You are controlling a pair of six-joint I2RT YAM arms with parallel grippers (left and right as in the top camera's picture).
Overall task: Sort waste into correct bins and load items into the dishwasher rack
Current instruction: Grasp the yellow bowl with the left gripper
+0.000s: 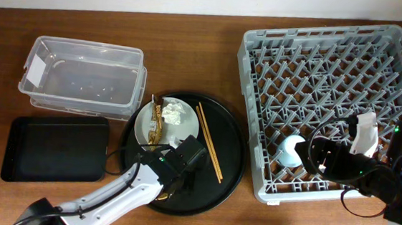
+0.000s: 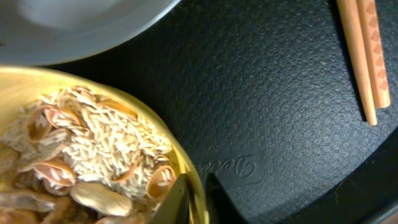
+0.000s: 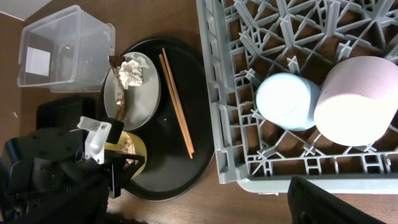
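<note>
My left gripper (image 2: 198, 199) is shut on the rim of the yellow bowl (image 2: 180, 155), one finger inside and one outside. The bowl holds rice-like food scraps (image 2: 93, 143) and stands on the round black tray (image 1: 225, 165). Beside it is the grey plate (image 1: 146, 126) with white tissue (image 1: 174, 112) and a gold-brown wrapper (image 1: 156, 120). The chopsticks (image 1: 209, 142) lie on the tray to the right. The light-blue cup (image 3: 286, 101) and pink cup (image 3: 357, 99) stand upside down in the grey rack (image 1: 334, 65). My right gripper (image 1: 313, 151) is open and empty, well above the rack.
The clear tub (image 1: 82, 74) stands at the back left. The flat black tray (image 1: 54, 148) lies in front of it, left of the round tray. The rack fills the right side of the table.
</note>
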